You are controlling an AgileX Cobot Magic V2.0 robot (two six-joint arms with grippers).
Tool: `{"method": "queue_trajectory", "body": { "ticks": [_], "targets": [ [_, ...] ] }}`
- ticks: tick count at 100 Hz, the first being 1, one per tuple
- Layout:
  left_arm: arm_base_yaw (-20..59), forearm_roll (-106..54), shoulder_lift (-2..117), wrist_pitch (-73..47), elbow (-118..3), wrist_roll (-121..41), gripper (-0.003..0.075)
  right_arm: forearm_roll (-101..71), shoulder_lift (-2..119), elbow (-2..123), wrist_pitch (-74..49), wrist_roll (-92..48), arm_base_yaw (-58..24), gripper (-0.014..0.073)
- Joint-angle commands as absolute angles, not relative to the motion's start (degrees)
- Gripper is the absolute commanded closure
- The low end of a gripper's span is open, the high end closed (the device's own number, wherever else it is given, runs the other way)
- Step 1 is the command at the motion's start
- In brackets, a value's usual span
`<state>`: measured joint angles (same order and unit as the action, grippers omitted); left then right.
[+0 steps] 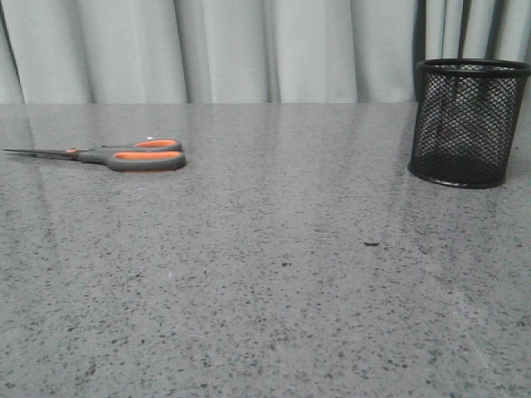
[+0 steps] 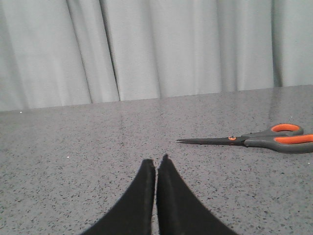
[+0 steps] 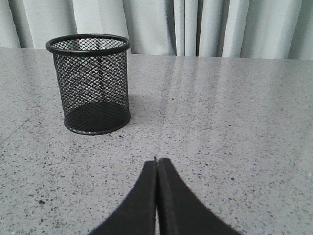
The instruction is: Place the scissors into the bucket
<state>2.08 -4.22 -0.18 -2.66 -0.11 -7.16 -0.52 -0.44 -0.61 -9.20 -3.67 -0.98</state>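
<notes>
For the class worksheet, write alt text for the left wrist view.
Scissors with grey and orange handles lie flat on a speckled grey table, blades closed. The left arm's black claw, shut and empty, sits apart from them. Pale curtains hang behind.

Scissors (image 1: 116, 155) lie left on table (image 1: 274, 274); bucket (image 1: 465, 124) stands right.

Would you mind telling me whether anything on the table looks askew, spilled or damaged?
Nothing stands out. The scissors lie flat and closed on the table, the bucket stands upright with nothing visible inside, and both the left gripper and right gripper are shut, holding nothing.
</notes>
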Motion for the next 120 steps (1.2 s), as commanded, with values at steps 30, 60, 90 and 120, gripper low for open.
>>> {"method": "queue_trajectory", "body": {
  "ticks": [30, 60, 90, 120],
  "targets": [
    [1.9, -4.4, -1.6, 1.6, 0.9, -6.5, 0.0741, 0.0, -1.5, -2.2, -4.9, -3.7, -0.7, 0.0662],
    [1.9, -4.4, -1.6, 1.6, 0.9, -6.5, 0.0741, 0.0, -1.5, -2.2, -4.5, -3.7, -0.7, 0.0662],
    [1.9, -4.4, -1.6, 1.6, 0.9, -6.5, 0.0741, 0.0, -1.5, -2.1, -1.9, -3.7, -0.7, 0.0662],
    [1.9, -6.8, -1.6, 1.6, 0.9, -6.5, 0.0741, -1.4, -1.5, -2.1, -0.6, -3.7, -0.7, 0.0662]
  ]
}}
